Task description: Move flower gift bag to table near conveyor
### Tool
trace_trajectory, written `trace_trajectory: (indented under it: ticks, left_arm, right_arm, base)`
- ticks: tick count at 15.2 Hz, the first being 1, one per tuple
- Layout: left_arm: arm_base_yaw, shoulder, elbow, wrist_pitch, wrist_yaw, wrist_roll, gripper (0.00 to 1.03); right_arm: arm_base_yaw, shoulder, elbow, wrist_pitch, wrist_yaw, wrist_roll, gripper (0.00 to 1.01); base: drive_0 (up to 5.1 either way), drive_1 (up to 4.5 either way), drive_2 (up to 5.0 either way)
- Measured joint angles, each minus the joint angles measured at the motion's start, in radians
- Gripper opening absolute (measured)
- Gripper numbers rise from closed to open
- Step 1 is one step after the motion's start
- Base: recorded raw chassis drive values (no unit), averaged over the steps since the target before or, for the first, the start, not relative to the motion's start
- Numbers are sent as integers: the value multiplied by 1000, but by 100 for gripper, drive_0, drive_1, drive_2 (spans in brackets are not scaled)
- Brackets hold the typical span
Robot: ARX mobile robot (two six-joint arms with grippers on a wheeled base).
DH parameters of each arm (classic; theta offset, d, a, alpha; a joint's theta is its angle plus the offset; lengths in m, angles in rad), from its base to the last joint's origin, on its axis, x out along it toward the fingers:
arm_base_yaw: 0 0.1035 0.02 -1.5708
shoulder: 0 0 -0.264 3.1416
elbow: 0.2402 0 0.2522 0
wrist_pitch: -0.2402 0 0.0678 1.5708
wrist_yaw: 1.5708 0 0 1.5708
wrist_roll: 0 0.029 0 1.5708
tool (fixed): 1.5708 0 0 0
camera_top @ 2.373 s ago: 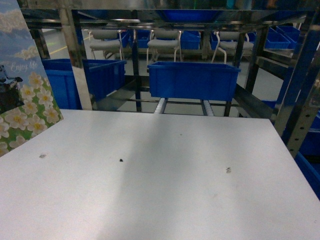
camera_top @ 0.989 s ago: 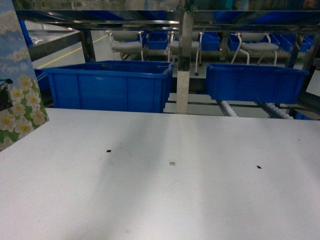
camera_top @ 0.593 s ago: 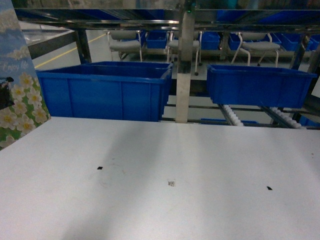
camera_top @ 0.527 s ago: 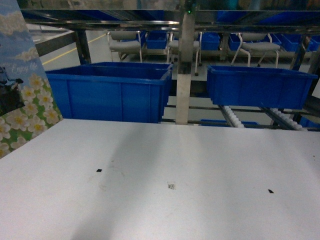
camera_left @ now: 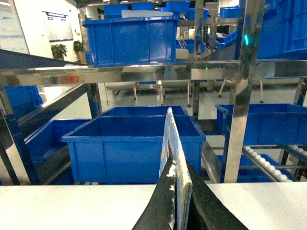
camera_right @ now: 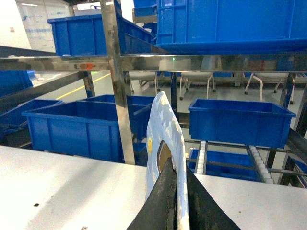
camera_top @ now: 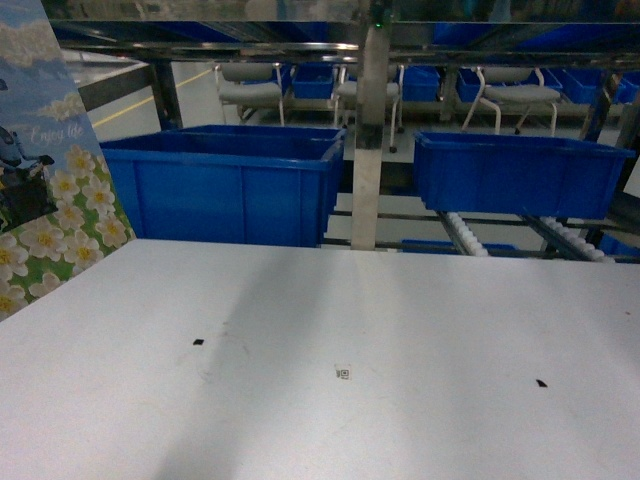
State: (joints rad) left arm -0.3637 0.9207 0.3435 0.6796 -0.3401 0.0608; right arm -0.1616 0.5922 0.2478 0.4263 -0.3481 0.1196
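While I watch the head view, the flower gift bag (camera_top: 50, 170) shows only as a slanted panel at the far left edge, printed with sky, clouds, white blossoms and the words "Enjoy life". Its lower corner hangs over the left edge of the table (camera_top: 330, 340), and I cannot tell from here whether it touches the surface. On the white-grey tabletop I see two dark specks and a tiny square code mark (camera_top: 343, 374) near the middle.

From my left wrist camera, the left gripper (camera_left: 178, 189) has its two black fingers pressed against either side of a thin white-edged sheet that stands upright between them, so the jaws are nearly closed on it; I take this to be an edge of the bag. From my right wrist camera, the right gripper (camera_right: 175, 191) likewise pinches a thin pale-blue panel with a yellow-centred flower on it, fingers tight to both faces. Neither gripper itself is visible in the head view.

Beyond the table's far edge stand the blue totes (camera_top: 225, 185), one large on the left and another on the right, held in a shiny steel rack (camera_top: 367, 140). Under the right tote I can see the conveyor (camera_top: 465, 232), its lanes of small pale roller wheels sloping between steel rails. Grey chairs (camera_top: 250, 90) sit further back.
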Motion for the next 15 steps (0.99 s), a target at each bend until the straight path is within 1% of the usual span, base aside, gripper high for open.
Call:
trace_trajectory:
  ticks: [3,5,7,10,12,14,15]
  left_arm:
    - [0,0,0,0,0,0,2]
    - [0,0,0,0,0,0,2]
    - [0,0,0,0,0,0,2]
    - [0,0,0,0,0,0,2]
    - [0,0,0,0,0,0,2]
    - [0,0,0,0,0,0,2]
    - [0,0,0,0,0,0,2]
  right_arm:
    - [13,66,-19,81,20,-13,2]
    - [19,174,-31,189,33,-21,2]
    - [17,267,-34,261,33,-20,2]
    - [16,332,-41,321,23,-20,2]
    - [2,440,-50,415,3,-21,2]
    - [-18,552,-52,516,-4,-36,2]
    - [-31,612,-52,565,-20,-44,2]
  base:
    - [0,0,0]
    - [0,0,0]
    - [0,0,0]
    - [0,0,0]
    - [0,0,0]
    - [0,0,0]
    - [0,0,0]
